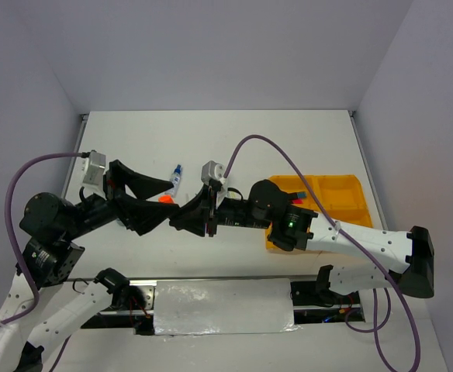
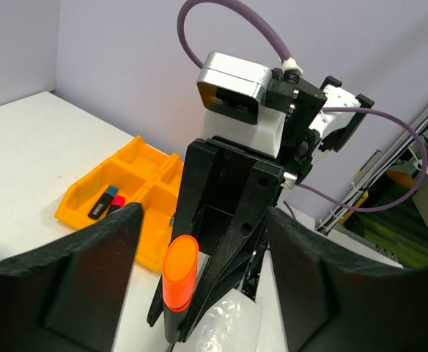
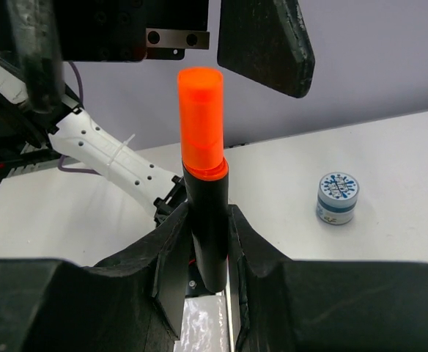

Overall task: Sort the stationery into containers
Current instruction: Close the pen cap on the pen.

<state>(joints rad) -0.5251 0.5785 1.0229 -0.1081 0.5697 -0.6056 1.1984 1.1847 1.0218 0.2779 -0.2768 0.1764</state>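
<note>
My right gripper (image 3: 208,217) is shut on the black barrel of an orange-capped highlighter (image 3: 205,183) and holds it above the table with the cap pointing at the left arm. My left gripper (image 1: 168,199) is open. Its two fingers (image 2: 97,257) stand wide on either side of the orange cap (image 2: 179,271) without touching it. One left finger (image 3: 267,44) shows above the cap in the right wrist view. The orange-yellow tray (image 1: 339,194) lies to the right, under the right arm, with two highlighters (image 2: 105,202) in one compartment.
A blue-capped clear bottle (image 1: 178,177) lies on the table just behind the two grippers. A round blue-white pot (image 3: 337,198) stands on the table in the right wrist view. A shiny white panel (image 1: 223,306) sits between the arm bases.
</note>
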